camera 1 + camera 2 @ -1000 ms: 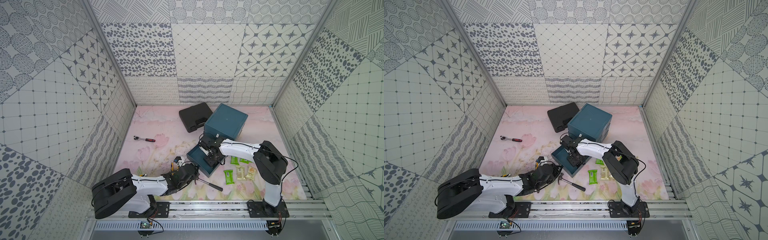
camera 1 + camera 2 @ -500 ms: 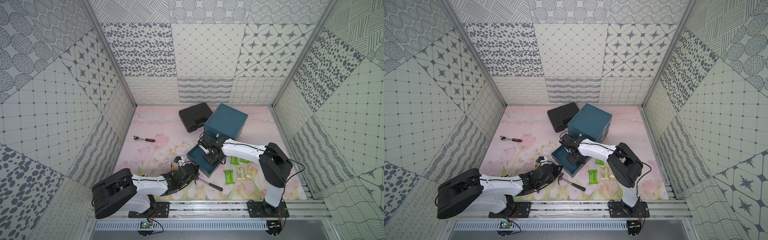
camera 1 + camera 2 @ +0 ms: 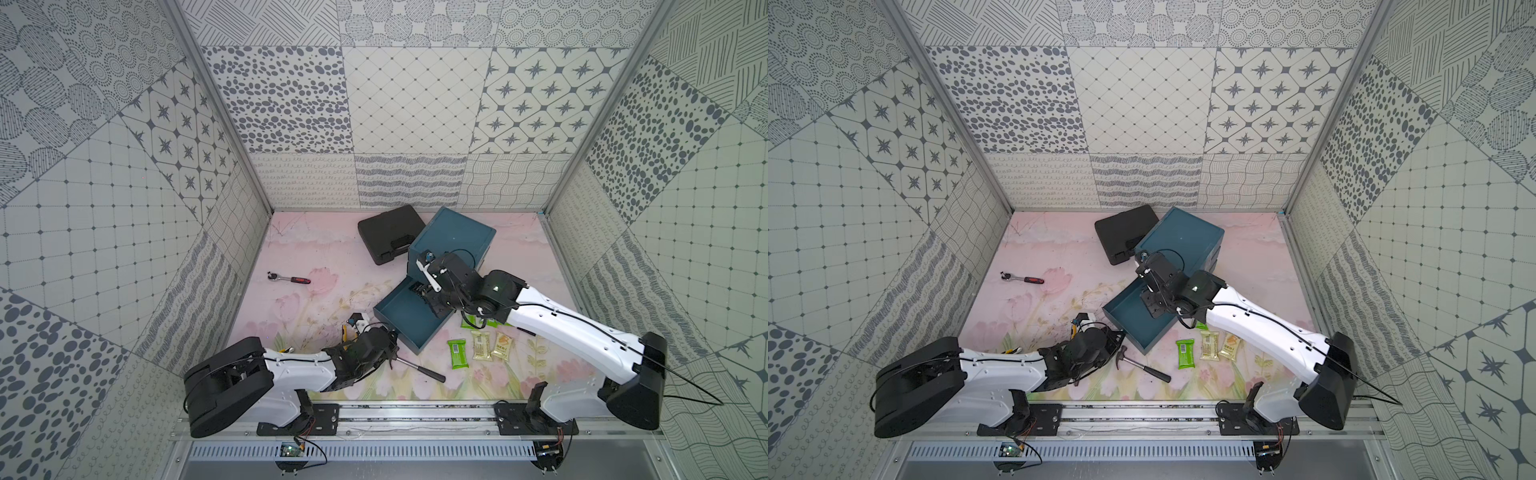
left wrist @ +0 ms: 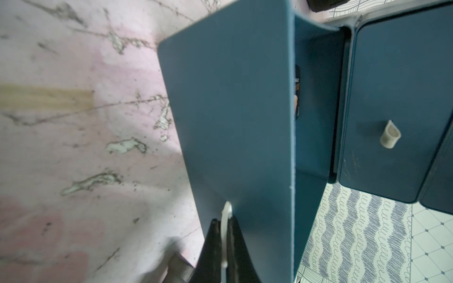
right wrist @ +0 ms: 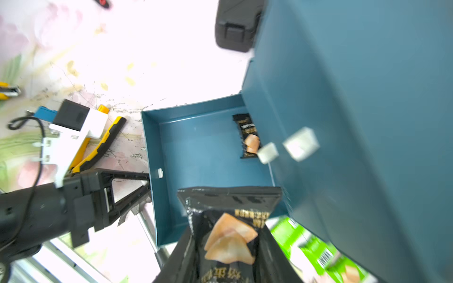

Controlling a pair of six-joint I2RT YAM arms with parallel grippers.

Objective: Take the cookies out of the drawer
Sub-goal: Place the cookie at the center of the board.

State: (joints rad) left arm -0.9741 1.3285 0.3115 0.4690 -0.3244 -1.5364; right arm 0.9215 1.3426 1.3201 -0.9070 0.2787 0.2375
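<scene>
One black cookie packet [image 5: 228, 235] hangs over the open drawer [image 3: 399, 320], a second black packet [image 5: 247, 137] lies inside, and a green packet [image 3: 457, 353] and two tan packets [image 3: 481, 345] lie right of it.

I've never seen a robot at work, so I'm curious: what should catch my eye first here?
The right gripper pinches a black cookie packet over the open teal drawer, where a second black packet lies at the back. The left gripper is clamped on the drawer's white handle, and a green packet lies on the table beside the drawer.
</scene>
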